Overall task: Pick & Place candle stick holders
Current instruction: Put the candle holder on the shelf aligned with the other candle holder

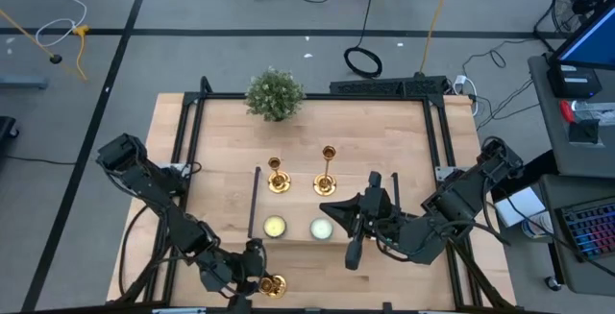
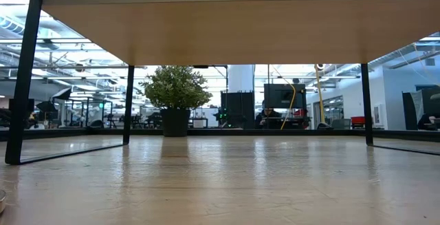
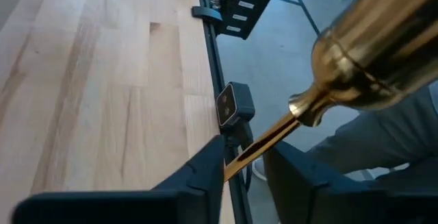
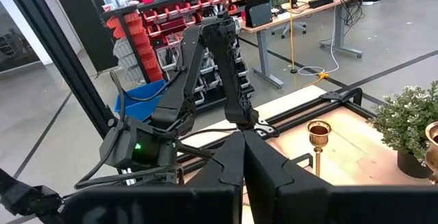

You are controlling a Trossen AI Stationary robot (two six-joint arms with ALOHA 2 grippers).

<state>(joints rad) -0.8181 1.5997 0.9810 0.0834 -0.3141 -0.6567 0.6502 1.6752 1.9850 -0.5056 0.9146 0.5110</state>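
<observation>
One gold candle stick holder (image 1: 273, 284) is at the table's near edge, left of the middle, with my left gripper (image 1: 252, 274) closing on it. Its stem (image 3: 267, 138) and its top cup (image 3: 383, 39) fill the left wrist view. Two more gold holders (image 1: 277, 176) (image 1: 327, 171) stand upright on their round bases at mid-table. My right gripper (image 1: 354, 242) hangs shut over the right half of the table with nothing between its fingers (image 4: 241, 157). My left gripper has the holder's thin stem (image 3: 250, 152) between its two fingers, below the cup and its small knob (image 3: 304, 107). The fingers (image 3: 205, 172) lie across the stem and slant down toward the table's near edge. Whether the base rests on the table, I cannot tell.
Two round pale candles (image 1: 275, 226) (image 1: 320, 228) sit in front of the two standing holders. A bushy green plant (image 1: 275, 93) stands at the far edge. The low view shows a wooden board on black legs (image 2: 206, 25). A small camera (image 3: 235, 104) sits at the near edge.
</observation>
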